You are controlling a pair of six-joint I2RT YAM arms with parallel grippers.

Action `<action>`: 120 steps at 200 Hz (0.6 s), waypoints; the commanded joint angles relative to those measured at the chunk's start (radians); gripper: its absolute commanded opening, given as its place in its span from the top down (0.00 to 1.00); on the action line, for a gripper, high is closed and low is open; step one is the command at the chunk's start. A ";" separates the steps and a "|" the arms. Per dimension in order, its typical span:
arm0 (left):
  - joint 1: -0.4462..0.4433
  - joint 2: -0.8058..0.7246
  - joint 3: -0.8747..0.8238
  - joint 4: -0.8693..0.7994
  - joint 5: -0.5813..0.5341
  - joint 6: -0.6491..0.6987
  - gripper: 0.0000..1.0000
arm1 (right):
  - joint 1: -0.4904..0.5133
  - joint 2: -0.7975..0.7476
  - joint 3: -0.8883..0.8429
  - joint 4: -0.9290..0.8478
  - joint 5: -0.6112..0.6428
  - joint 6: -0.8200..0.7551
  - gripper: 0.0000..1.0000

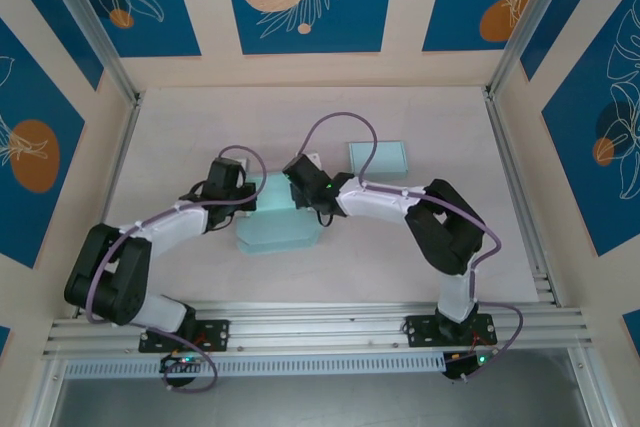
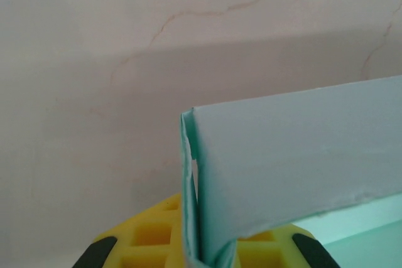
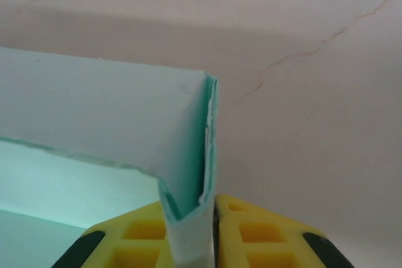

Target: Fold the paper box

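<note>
The pale teal paper box (image 1: 280,232) lies on the table between the two arms. My left gripper (image 1: 246,197) is at its left side and my right gripper (image 1: 303,190) at its right side. In the left wrist view the yellow fingers (image 2: 147,236) of my left gripper (image 2: 207,246) are shut on a doubled, upright wall corner of the box (image 2: 301,155). In the right wrist view my right gripper (image 3: 191,233) has its yellow fingers (image 3: 264,236) against the folded wall corner of the box (image 3: 94,111). A thin dark line shows beside the right finger.
A second flat teal piece (image 1: 380,157) lies behind and to the right of the box. Aluminium posts (image 1: 515,32) and patterned walls enclose the table. A metal rail (image 1: 320,322) runs along the near edge.
</note>
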 commanded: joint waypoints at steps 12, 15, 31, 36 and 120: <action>0.000 -0.065 -0.005 -0.077 -0.021 -0.087 1.00 | -0.011 0.050 0.027 -0.201 -0.008 -0.006 0.79; 0.001 -0.066 -0.005 -0.078 -0.023 -0.088 1.00 | -0.011 0.054 0.031 -0.209 -0.009 -0.005 0.79; 0.000 -0.062 -0.010 -0.075 -0.024 -0.103 1.00 | -0.017 0.087 0.071 -0.276 -0.002 -0.002 0.79; 0.001 -0.060 -0.012 -0.073 -0.025 -0.108 1.00 | -0.018 0.101 0.088 -0.307 0.002 -0.002 0.80; 0.014 -0.081 0.025 -0.201 -0.282 -0.190 1.00 | 0.026 0.294 0.311 -0.953 0.335 0.155 0.94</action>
